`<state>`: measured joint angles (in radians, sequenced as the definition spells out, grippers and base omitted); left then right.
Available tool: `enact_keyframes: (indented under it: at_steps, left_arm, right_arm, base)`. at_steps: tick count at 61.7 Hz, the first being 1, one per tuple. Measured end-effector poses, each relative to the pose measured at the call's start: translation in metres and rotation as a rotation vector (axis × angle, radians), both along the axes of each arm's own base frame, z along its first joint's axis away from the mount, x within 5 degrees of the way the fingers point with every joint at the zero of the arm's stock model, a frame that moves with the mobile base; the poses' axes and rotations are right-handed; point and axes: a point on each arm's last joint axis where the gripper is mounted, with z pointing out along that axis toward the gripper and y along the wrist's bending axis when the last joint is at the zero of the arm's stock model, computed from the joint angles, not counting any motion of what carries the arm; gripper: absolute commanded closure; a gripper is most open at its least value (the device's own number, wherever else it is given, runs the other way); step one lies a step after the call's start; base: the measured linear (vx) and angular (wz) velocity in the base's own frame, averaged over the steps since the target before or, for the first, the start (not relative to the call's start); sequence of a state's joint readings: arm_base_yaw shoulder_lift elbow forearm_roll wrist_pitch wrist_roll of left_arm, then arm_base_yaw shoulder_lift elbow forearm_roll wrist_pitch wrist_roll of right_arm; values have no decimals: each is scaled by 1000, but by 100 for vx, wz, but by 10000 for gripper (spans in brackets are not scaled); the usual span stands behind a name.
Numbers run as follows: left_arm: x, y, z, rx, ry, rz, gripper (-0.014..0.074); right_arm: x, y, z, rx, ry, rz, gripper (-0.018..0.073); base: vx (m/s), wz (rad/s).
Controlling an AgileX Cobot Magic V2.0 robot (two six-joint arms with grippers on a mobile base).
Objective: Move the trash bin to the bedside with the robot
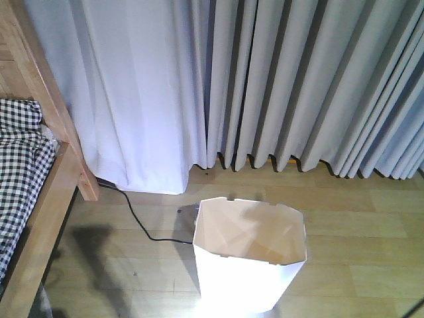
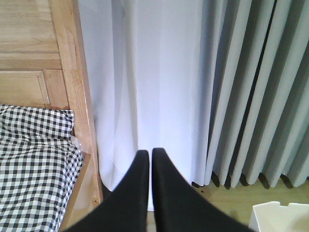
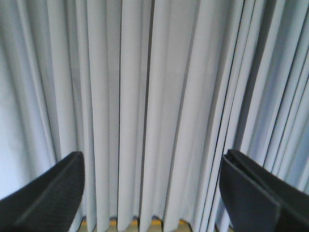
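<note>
The white faceted trash bin (image 1: 248, 255) stands upright on the wooden floor at the bottom centre of the front view, open top showing a cream inside; a corner of its rim shows in the left wrist view (image 2: 280, 215). The bed with light wooden frame (image 1: 63, 165) and black-and-white checked bedding (image 1: 20, 165) lies at the left, apart from the bin; it also shows in the left wrist view (image 2: 38, 164). My left gripper (image 2: 150, 153) is shut and empty, held in the air pointing at the curtain. My right gripper (image 3: 152, 164) is open and empty, facing the curtain.
Grey-white pleated curtains (image 1: 265, 79) hang across the back down to the floor. A loose black cord (image 1: 139, 222) runs over the floor from the bed leg toward the bin. Wooden floor (image 1: 358, 225) lies right of the bin.
</note>
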<state>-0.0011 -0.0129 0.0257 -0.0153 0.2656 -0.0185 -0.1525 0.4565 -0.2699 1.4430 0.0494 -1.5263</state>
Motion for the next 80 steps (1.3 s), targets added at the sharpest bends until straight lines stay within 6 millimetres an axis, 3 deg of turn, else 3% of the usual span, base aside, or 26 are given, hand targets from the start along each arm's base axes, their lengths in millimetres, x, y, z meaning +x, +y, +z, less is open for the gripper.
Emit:
enact_keyframes:
  at_steps: [10,16,33,80]
  left_arm:
    - [0,0,0,0,0,0,603]
    - [0,0,0,0,0,0,603]
    - [0,0,0,0,0,0,603]
    - [0,0,0,0,0,0,603]
  right_arm:
    - [-25,4,-17,-9,-83,0,8]
    - [-32,5,-20,-3,-124,-1,74]
    - [-38,10,-17,13,-167,40,576]
    - [-38,9,-17,12,-168,29,569]
  base:
    - [0,0]
    - [0,0]
    - [0,0]
    - [0,0]
